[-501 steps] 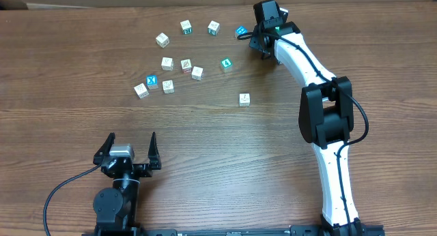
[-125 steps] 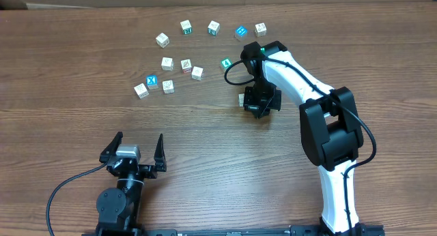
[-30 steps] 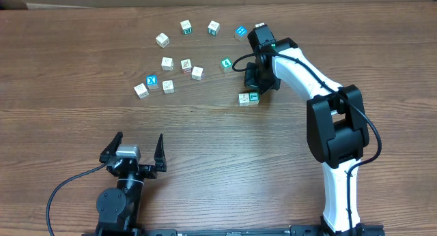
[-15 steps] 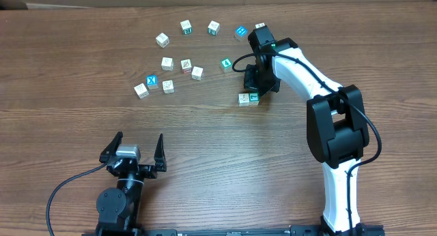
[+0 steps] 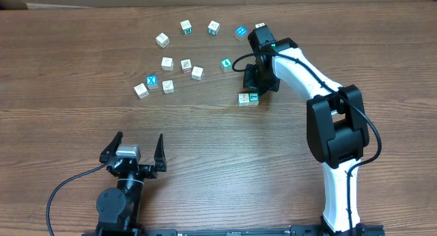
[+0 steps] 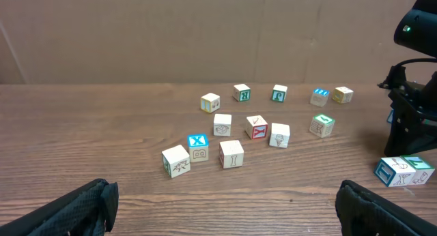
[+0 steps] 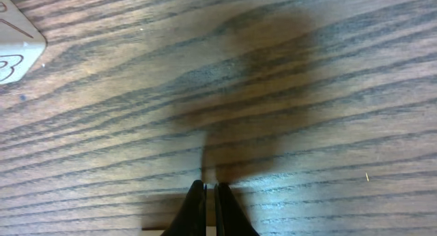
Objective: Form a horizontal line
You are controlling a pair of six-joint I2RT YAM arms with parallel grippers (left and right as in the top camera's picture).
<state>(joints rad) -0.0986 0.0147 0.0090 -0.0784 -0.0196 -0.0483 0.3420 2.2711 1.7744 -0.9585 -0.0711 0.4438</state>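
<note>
my right arm [image 5: 300, 59]: white shells, black joints, thin black wrist cable [image 5: 239, 61] looping behind the fingers, green light [image 5: 272, 42] on the black wrist. right gripper [image 7: 209, 198]: dark, thin tips. left gripper [image 5: 136, 140]: black pointed fingers [image 6: 68, 210], rough-textured, grey block [image 5: 127, 152] behind them, black base cable [image 5: 60, 192].

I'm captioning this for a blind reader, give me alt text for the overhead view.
From above, the white arm reaches over a wooden table, with the right gripper close beside a row of two touching cubes, one whitish, one teal-green-faced. Other loose cubes lie scattered farther left and back. The left gripper sits near the front edge, fingers open.
</note>
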